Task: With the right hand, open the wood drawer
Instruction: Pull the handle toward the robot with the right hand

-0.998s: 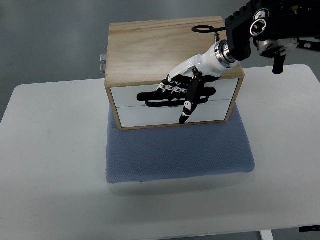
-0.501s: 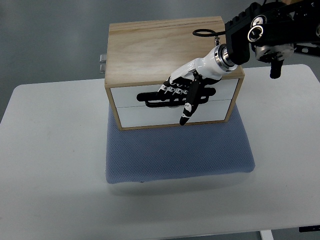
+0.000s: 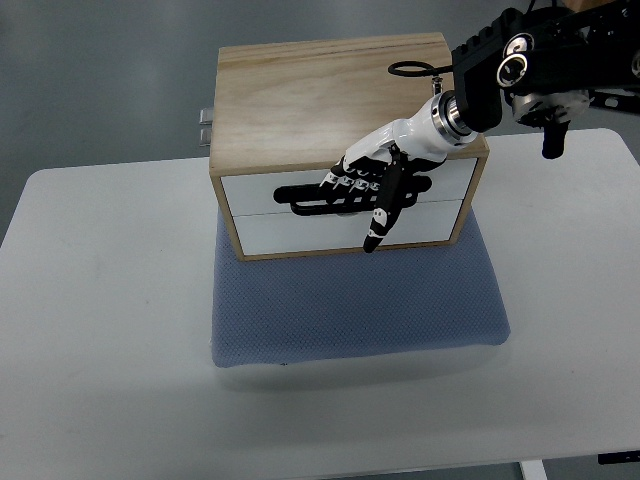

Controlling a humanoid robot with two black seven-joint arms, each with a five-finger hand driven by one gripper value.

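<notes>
A wood drawer box (image 3: 320, 100) stands on a blue mat (image 3: 360, 310). It has two white drawer fronts, an upper one (image 3: 250, 190) and a lower one (image 3: 300, 232), both flush with the box. A black handle (image 3: 298, 196) runs across the upper front. My right hand (image 3: 355, 185) comes in from the upper right and lies over the handle's middle. Its fingers (image 3: 345, 180) are curled on the handle and its thumb (image 3: 380, 215) points down over the lower front. The left arm does not show.
The mat lies on a white table (image 3: 100, 300). A small metal fitting (image 3: 205, 122) sticks out at the box's back left. A black cable loop (image 3: 408, 69) on my right arm hangs over the box's top right corner.
My right hand has shifted very slightly right on the handle. Both drawer fronts stay flush with the box.
</notes>
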